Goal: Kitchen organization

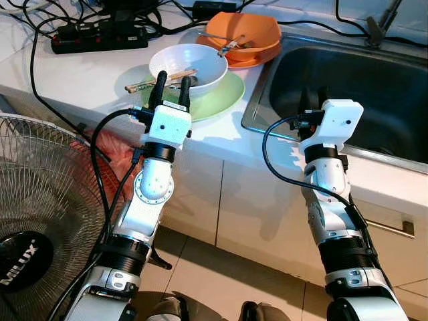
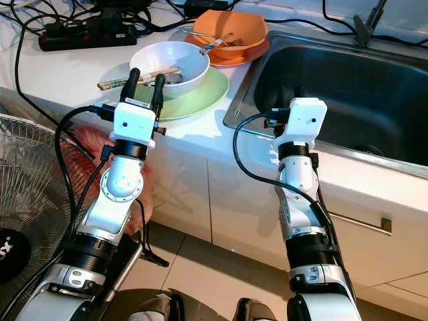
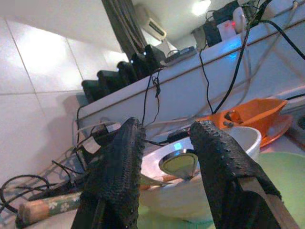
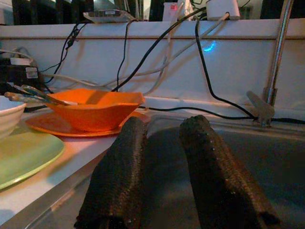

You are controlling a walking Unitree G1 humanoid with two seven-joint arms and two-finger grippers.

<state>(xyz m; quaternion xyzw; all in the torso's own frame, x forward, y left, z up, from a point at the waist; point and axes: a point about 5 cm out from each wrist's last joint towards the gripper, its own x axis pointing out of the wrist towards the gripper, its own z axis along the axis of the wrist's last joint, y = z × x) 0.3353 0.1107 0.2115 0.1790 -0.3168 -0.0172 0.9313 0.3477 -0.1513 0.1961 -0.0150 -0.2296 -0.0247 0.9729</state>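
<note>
Left tool [image 1: 171, 83] fingers apart, aimed at white bowl [image 1: 190, 63] on green plate [image 1: 217, 100], table near edge, likely for grasp. Right tool [image 4: 162, 162] fingers apart, over sink [image 1: 374, 80].

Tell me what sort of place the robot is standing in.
A home kitchen, most likely. A steel sink is set into a white counter above cabinet doors, and used dishes sit beside it: a white bowl on a green plate, and an orange bowl.
</note>
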